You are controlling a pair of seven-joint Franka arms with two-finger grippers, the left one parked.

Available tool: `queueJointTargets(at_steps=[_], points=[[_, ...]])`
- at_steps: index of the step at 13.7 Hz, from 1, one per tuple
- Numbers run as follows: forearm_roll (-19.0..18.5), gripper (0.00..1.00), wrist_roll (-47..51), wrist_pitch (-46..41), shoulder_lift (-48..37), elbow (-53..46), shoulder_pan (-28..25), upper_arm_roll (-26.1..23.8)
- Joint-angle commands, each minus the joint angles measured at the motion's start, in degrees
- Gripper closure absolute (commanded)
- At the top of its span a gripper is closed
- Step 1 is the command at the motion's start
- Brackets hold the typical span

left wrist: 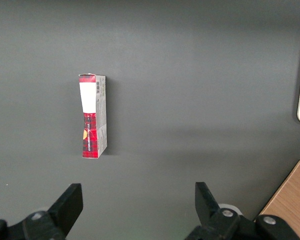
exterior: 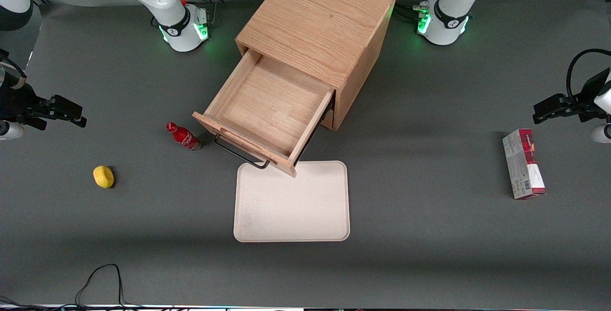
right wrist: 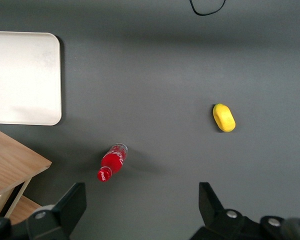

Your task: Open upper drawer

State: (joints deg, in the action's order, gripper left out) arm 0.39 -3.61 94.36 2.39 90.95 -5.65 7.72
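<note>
Grey worktop (exterior: 429, 253). Upper drawer (exterior: 267, 110) pulled well out of the cabinet (exterior: 320, 24), tray bare, black handle (exterior: 238, 154) overhanging the white tray (exterior: 291, 206). Claw (exterior: 71, 112) spread wide, holding nothing, well apart from the drawer toward the working arm's end, above bare worktop.

Dark grey table (exterior: 429, 253) (matte, evenly lit) fills the view.

The tool (right wrist: 142, 210), fingers spread, hangs above a red bottle (right wrist: 112, 162), a yellow, perhaps lemon-like object (right wrist: 224, 118), and a tray (right wrist: 25, 77).
</note>
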Motion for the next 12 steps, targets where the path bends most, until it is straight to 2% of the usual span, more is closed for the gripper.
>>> queueJointTargets(at_steps=[1,12], points=[[-0.66,0.00,-0.86,-0.84,0.16,-0.60,0.38,-0.16],[-0.66,0.00,-1.93,-0.84,0.25,-0.60,0.38,0.19]])
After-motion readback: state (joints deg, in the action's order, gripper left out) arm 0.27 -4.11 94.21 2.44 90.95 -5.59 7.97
